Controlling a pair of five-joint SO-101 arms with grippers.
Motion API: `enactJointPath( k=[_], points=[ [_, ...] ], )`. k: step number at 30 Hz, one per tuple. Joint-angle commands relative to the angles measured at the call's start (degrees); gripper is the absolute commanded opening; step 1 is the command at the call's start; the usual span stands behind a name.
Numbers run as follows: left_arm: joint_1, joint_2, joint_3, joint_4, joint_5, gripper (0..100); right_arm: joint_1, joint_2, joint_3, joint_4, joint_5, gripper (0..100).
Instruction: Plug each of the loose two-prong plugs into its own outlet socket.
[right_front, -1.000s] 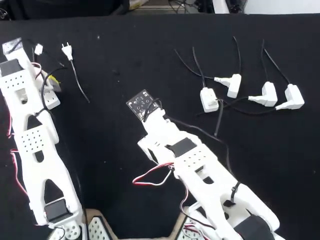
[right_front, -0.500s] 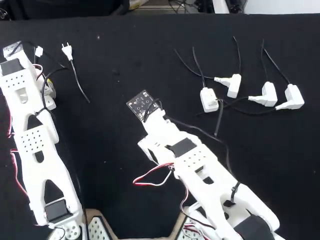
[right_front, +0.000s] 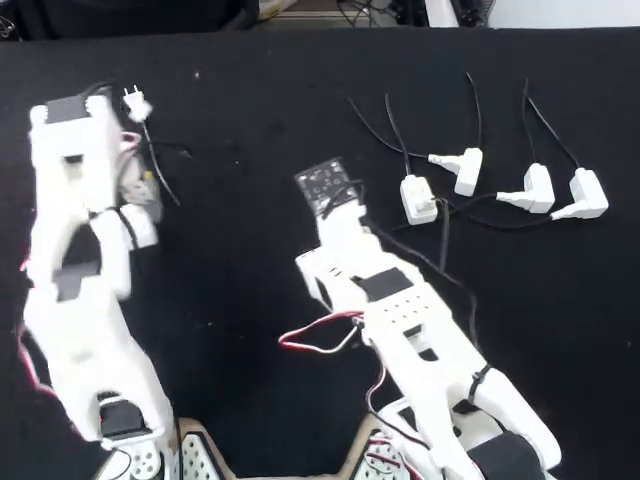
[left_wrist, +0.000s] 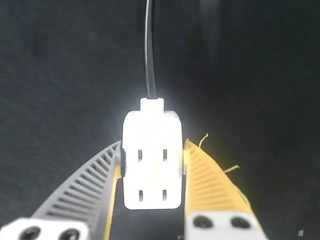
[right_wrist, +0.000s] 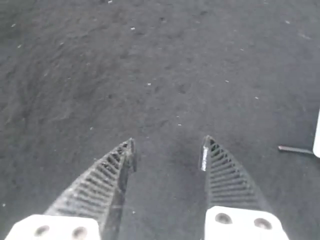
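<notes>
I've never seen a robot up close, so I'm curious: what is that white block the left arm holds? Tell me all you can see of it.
It is a small white socket, plastic by the look, boxy with rounded corners. Its face shows four narrow slots in two pairs. A black cable leaves one end. The left end effector grips its two sides, one grey finger and one yellow finger pressed against it, with the black table behind.

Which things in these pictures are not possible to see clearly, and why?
High view: the left arm is blurred and so is what it holds.
High view: the white pieces on the right are too small to show prongs or slots.
Right wrist view: a white thing is cut off by the edge.
</notes>
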Motion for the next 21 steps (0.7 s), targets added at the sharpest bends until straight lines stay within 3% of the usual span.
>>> enactJointPath(
  k=[1, 6, 10, 16, 21],
  points=[
    [7.7, -24.2, 25.5, -10.9, 0.7, 3, 1.3, -2.4, -0.7, -1.5, -0.9, 19.8],
    [12.4, -36.0, 49.4, -25.9, -1.1, 5, 1.3, -2.4, -0.7, -1.5, -0.9, 19.8],
    [14.1, -40.4, 61.6, -32.0, -6.7, 16, 1.3, -2.4, -0.6, -1.5, -0.9, 19.8],
    [13.5, -45.6, 63.3, -29.9, -9.4, 22, 1.2, -2.4, -0.5, -1.5, -0.7, 19.8],
    [7.3, -51.0, 55.6, -22.0, -11.9, 22, 1.2, -2.2, -0.5, -1.5, -0.7, 19.8]
  ],
)
